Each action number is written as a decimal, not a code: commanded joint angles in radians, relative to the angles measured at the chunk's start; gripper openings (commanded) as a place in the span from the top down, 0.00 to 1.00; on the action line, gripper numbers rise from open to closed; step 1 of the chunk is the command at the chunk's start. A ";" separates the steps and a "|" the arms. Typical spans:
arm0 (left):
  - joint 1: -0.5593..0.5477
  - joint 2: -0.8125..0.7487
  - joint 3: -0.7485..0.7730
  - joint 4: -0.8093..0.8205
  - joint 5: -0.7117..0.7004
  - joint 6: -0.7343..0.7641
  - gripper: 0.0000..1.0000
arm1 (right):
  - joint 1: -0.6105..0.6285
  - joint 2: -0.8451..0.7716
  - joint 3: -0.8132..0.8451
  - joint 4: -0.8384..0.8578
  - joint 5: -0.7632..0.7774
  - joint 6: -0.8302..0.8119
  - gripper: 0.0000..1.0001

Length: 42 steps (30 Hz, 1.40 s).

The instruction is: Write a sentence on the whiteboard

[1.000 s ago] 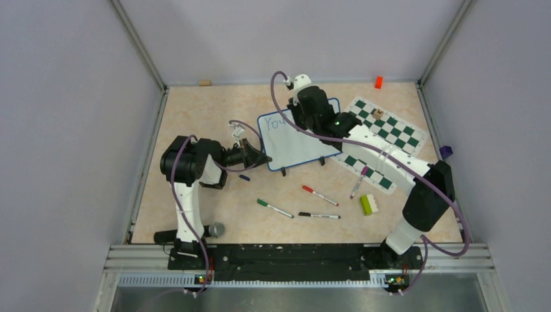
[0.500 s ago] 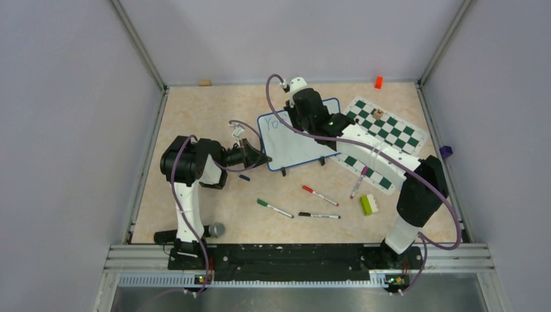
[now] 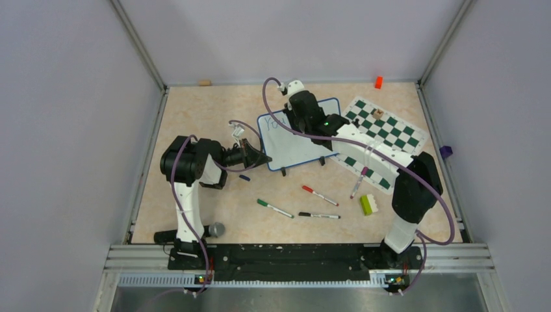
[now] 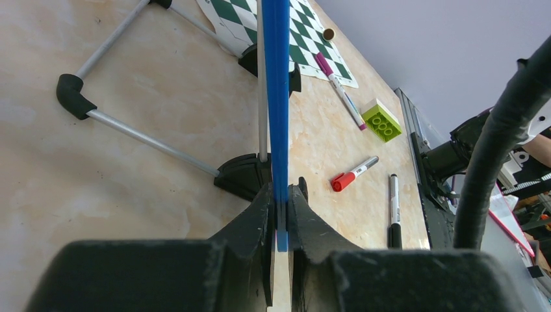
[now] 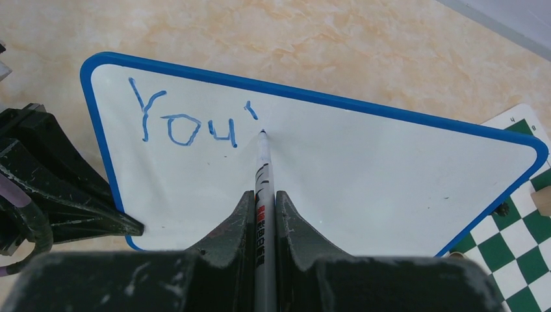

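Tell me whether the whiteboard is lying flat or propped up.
Propped up. The whiteboard stands on its black feet, with metal legs braced behind it and its blue edge clamped in the left gripper.

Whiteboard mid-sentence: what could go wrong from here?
1. The left pincer clamps the whiteboard only by its thin blue edge; marker pressure may twist or slip it.
2. The right pincer holds the marker with its tip at the board beside the lettering; a skid could scrawl over it.
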 commanded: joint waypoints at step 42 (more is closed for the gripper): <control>-0.013 -0.040 -0.017 0.077 0.064 0.021 0.95 | -0.009 -0.003 0.040 -0.070 0.003 0.014 1.00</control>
